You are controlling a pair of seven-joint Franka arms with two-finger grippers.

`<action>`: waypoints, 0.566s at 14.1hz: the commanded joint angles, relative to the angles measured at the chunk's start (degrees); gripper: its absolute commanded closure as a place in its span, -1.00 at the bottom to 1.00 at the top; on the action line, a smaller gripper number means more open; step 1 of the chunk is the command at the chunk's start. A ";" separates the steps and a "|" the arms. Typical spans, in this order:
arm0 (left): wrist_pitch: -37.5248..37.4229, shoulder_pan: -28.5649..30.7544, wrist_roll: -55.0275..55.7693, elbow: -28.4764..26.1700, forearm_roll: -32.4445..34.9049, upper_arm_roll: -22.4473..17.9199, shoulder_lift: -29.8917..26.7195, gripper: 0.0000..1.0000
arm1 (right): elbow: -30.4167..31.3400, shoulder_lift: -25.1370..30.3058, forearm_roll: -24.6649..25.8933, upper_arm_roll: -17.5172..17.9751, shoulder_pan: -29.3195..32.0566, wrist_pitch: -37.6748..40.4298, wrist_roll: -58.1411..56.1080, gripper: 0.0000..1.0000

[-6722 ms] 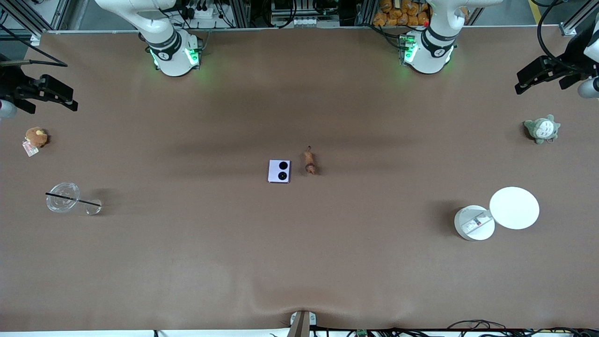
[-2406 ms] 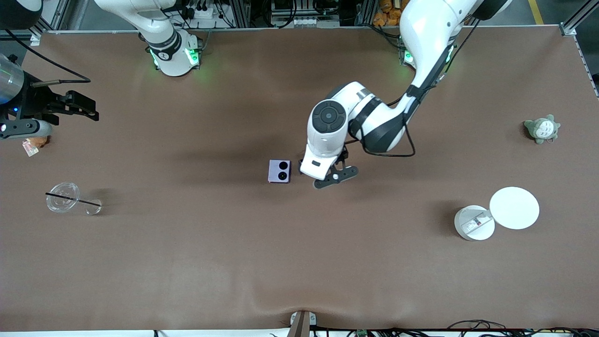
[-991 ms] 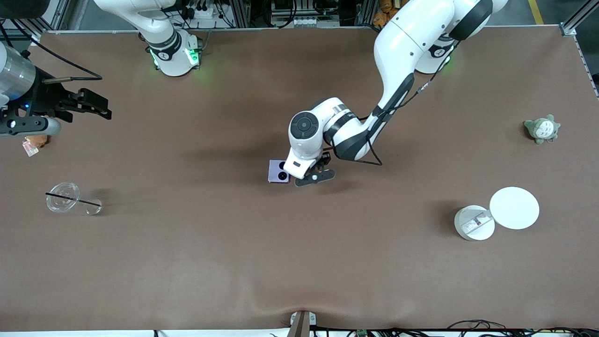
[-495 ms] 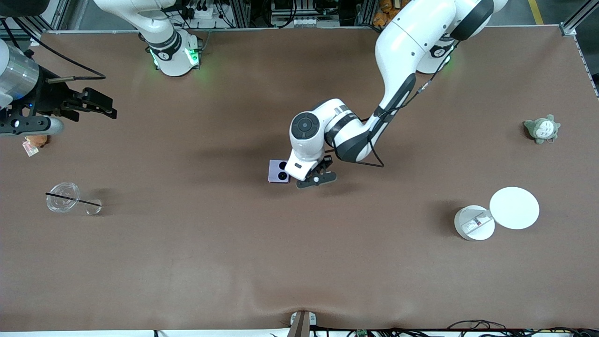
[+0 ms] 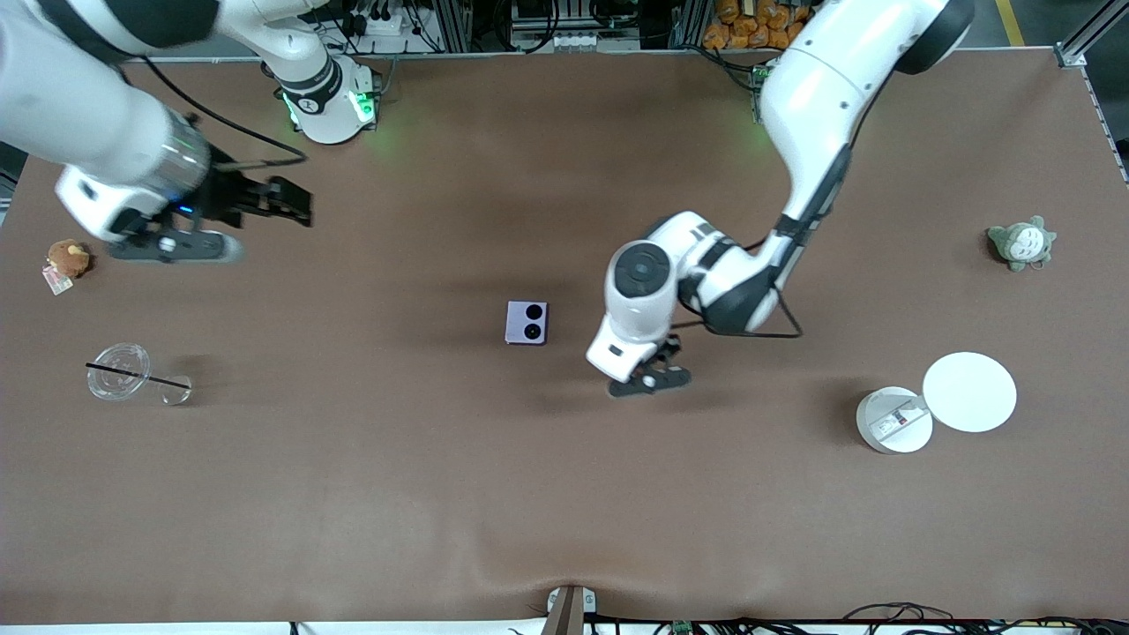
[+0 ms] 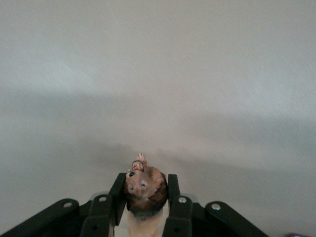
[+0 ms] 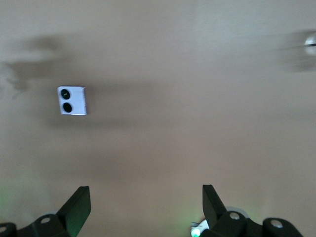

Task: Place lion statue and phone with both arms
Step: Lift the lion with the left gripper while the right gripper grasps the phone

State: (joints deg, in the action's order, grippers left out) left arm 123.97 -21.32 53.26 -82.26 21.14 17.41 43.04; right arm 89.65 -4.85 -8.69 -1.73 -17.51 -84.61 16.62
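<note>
**Ana:** Fingers first: what do the two pairs show?

**Ben:** On the left gripper (image 6: 145, 210) the black fingers (image 6: 174, 187) are clamped on the tiny reddish-brown lion statue (image 6: 144, 190); its head pokes out between them in the left wrist view. On the right gripper (image 7: 146, 205) the fingers (image 7: 79, 203) stand wide apart with nothing between them.

**Ana:** Then largest to smallest. Where are the arms?

**Ben:** The big white left arm (image 5: 798, 115) reaches down over the brown worktop (image 5: 564, 494), its gripper (image 5: 648, 379) up over bare surface, toward the left arm's end from the phone. The white right arm (image 5: 97, 115) hangs over the right arm's end, its gripper (image 5: 287, 201) in the air over bare worktop.

**Ana:** And the smaller things?

**Ben:** A round white lid (image 5: 969, 392) touches a white tub (image 5: 893, 420) at the left arm's end. A clear plastic cup with a black straw (image 5: 117, 372) lies at the right arm's end, nearer the camera than a brown plush toy (image 5: 69, 257). A grey-green plush (image 5: 1021, 242) sits farther back than the lid.

**Ana:** The phone?

**Ben:** The pale lavender, nearly square phone (image 5: 527, 323) lies flat mid-worktop, two black lenses up, untouched; the right wrist view shows it too (image 7: 72, 100).
</note>
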 commanded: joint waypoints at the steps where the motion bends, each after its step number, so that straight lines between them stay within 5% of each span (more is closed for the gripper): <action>1: -0.14 3.12 -4.55 -0.79 1.01 0.25 -1.82 1.00 | -0.62 -4.10 -2.73 -0.55 -2.69 -2.82 1.48 -1.00; 8: -0.14 12.96 -19.92 -0.53 1.01 0.25 -1.73 1.00 | 0.08 -15.52 -2.64 -0.55 -13.16 -15.20 6.30 -1.00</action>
State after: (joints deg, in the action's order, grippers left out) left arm 123.97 -11.21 37.30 -82.25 21.16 17.14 42.18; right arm 90.05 -17.08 -10.61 -1.71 -28.44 -96.73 20.92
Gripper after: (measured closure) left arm 0.630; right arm 0.000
